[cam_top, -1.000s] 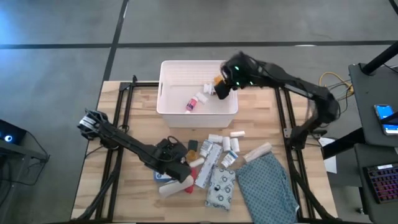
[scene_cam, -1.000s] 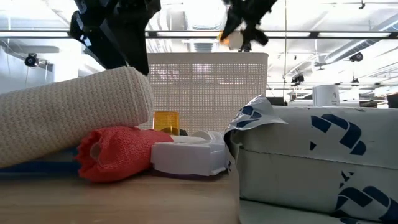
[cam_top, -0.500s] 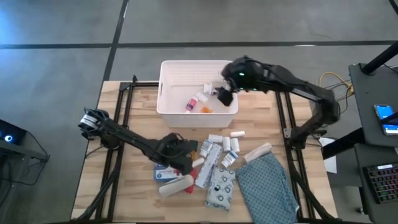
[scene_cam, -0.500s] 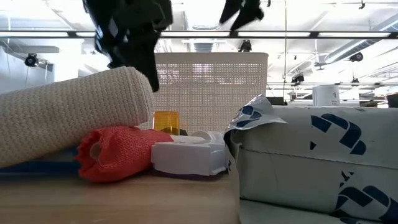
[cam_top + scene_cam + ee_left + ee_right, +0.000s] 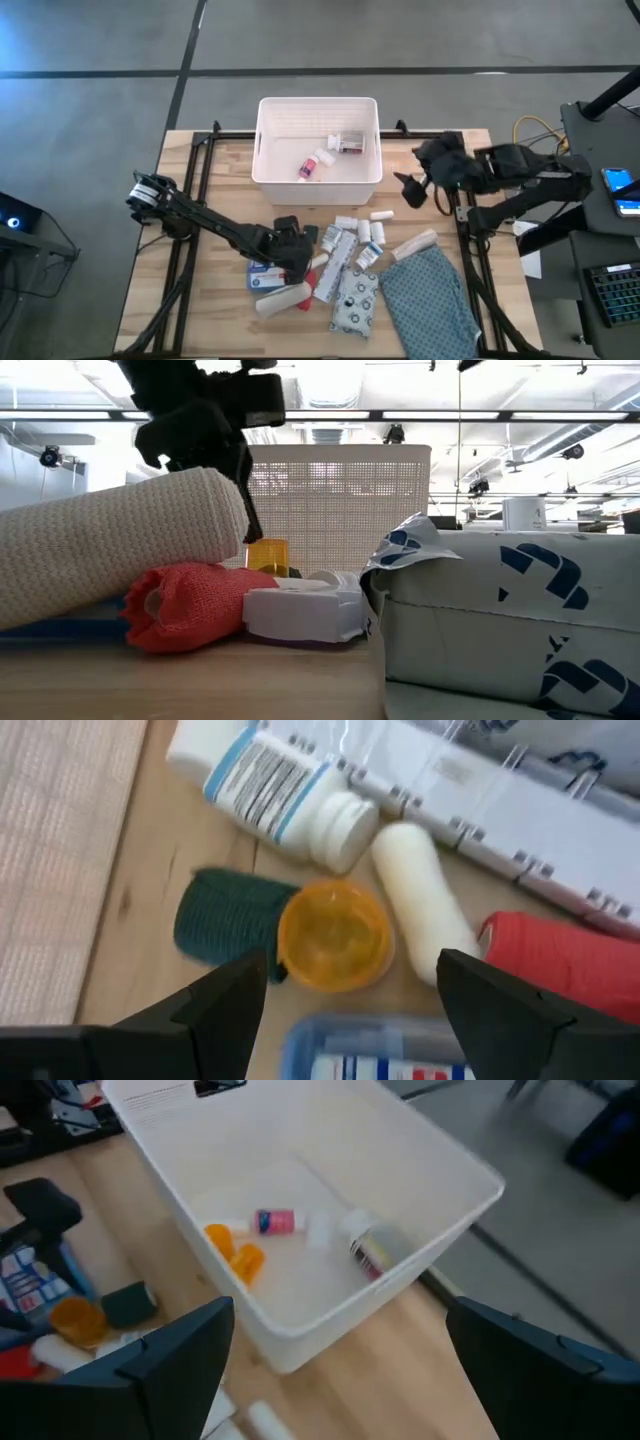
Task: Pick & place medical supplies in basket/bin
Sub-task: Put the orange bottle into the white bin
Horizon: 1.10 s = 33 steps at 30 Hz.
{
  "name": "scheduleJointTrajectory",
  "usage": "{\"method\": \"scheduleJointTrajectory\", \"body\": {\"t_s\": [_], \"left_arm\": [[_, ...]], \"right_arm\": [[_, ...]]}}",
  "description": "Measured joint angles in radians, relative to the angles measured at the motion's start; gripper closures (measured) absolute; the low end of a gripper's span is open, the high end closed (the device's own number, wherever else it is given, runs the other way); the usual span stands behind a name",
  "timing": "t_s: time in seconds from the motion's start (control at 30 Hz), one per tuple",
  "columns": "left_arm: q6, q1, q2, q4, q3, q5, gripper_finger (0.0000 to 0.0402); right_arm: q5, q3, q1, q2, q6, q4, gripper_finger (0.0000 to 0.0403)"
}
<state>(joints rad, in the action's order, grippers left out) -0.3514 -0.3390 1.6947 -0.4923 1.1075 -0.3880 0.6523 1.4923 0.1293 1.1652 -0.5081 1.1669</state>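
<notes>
Floor: grey concrete point(image 5: 90, 90), smooth, crossed by dark seam lines, one running straight across beyond the table.
Table: light wooden top point(image 5: 215, 315) on a black metal frame point(image 5: 190, 190) whose rails show along both sides.
Right edge: dark desk point(image 5: 600, 130) with a lit blue screen point(image 5: 622, 182) and a keyboard point(image 5: 610, 290) nearer the bottom corner; yellow cables point(image 5: 530, 128) lie just beside it.
Left edge: dark equipment with a small blue light point(image 5: 12, 223).
Ceiling: white, open, with beams, pipes and ducts point(image 5: 540, 440) running across in the low view.
Light: bright and even, from overhead.
</notes>
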Motion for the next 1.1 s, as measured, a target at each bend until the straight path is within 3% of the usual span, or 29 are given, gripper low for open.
{"method": "scheduleJointTrajectory", "body": {"t_s": [0.3,0.7,0.8,0.97,1.1], "left_arm": [[0.006,0.077,0.000,0.041,-0.004,0.084,0.0133],[0.002,0.082,0.036,0.121,-0.014,0.126,0.0138],[0.002,0.083,0.040,0.112,-0.015,0.125,0.0163],[-0.004,0.084,0.040,0.094,-0.014,0.123,0.0240],[-0.026,0.084,0.040,0.042,0.023,0.123,0.0246]], "right_arm": [[0.014,-0.203,0.050,-0.056,-0.196,-0.002,0.0049],[0.013,-0.243,0.049,-0.044,-0.190,-0.056,0.0049],[0.015,-0.241,0.049,-0.044,-0.188,-0.056,0.0049],[0.030,-0.241,0.049,-0.044,-0.188,-0.056,0.0049],[0.030,-0.241,0.049,-0.044,-0.188,-0.057,0.0052]]}}
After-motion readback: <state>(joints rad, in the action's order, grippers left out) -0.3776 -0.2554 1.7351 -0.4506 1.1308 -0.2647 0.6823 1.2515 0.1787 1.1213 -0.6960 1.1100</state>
